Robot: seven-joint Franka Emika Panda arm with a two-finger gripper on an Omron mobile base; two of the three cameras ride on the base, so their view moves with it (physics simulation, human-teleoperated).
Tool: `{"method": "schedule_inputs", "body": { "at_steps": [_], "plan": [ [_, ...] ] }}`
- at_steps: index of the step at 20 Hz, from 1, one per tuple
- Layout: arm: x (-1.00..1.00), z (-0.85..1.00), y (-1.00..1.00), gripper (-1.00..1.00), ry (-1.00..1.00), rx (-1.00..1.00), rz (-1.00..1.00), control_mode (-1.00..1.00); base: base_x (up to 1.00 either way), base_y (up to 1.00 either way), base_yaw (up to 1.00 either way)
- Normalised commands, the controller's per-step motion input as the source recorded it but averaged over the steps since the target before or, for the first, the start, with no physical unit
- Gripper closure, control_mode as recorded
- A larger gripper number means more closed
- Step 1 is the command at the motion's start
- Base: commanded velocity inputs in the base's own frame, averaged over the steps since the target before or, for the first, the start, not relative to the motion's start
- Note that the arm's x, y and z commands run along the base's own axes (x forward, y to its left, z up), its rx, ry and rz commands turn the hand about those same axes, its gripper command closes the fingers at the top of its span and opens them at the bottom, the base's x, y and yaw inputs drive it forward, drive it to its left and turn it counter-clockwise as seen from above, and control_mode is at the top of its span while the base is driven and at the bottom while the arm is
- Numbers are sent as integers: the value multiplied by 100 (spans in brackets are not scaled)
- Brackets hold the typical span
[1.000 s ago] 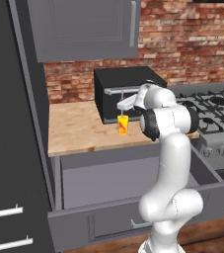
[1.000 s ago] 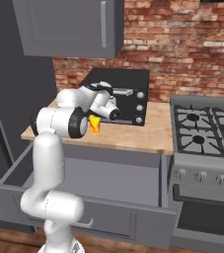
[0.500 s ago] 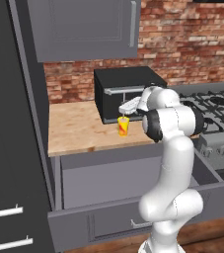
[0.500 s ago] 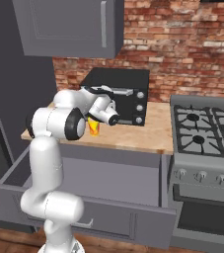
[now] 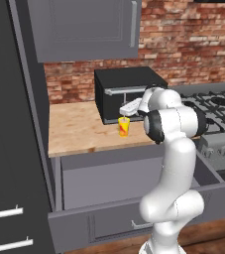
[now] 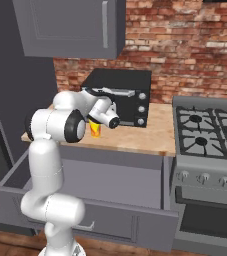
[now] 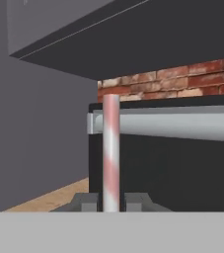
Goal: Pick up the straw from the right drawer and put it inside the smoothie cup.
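Left base view: a dark tall cabinet (image 5: pixel 10 124) stands at the left, beside a wooden table (image 5: pixel 79 131) backed by a red brick wall (image 5: pixel 183 44). A grey upper cabinet (image 5: pixel 84 27) hangs above the table. To the right sits a gas stove (image 5: pixel 218 104). Below the table edge, the right drawer (image 5: pixel 134 221) stands pulled out toward the near side, its plain grey front panel facing the camera. The white robot arm (image 5: pixel 171 163) rises from the lower right, bends at a large dark joint and reaches left over the table. At the far side of the table stands a black toaster oven (image 5: pixel 124 92) with a silver handle bar across its front. Just in front of it, on the table, stands the smoothie cup (image 5: pixel 124 127), small and yellow with a red diagonal mark. The hand hovers directly above the cup.

In the right base view the cup shows partly behind the arm, near the oven's left corner.

In the hand view the two dark fingers (image 7: pixel 87 202) are closed narrowly on the straw (image 7: pixel 111 148), a thin pale stick with pink stripes that rises upright between them, in front of the oven handle. Whether its lower end has entered the cup cannot be told.
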Motion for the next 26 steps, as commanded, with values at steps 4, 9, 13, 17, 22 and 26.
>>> {"method": "schedule_inputs", "body": {
  "at_steps": [4, 9, 13, 17, 22, 26],
  "plan": [
    [0, -1, 0, 100, -1, 0, 0, -100, 0, 0, 0],
    [0, -13, 0, 100, -4, 0, 0, -100, 0, 0, 0],
    [0, -25, 0, 100, -5, 0, 0, -100, 0, 0, 0],
    [0, -30, 0, 100, -3, 0, 0, -100, 0, 0, 0],
    [0, -21, 0, 100, -2, 0, 0, -100, 0, 0, 0],
    [-5, -7, -1, -100, -3, 0, 0, -100, 0, 0, 0]
  ]
}}
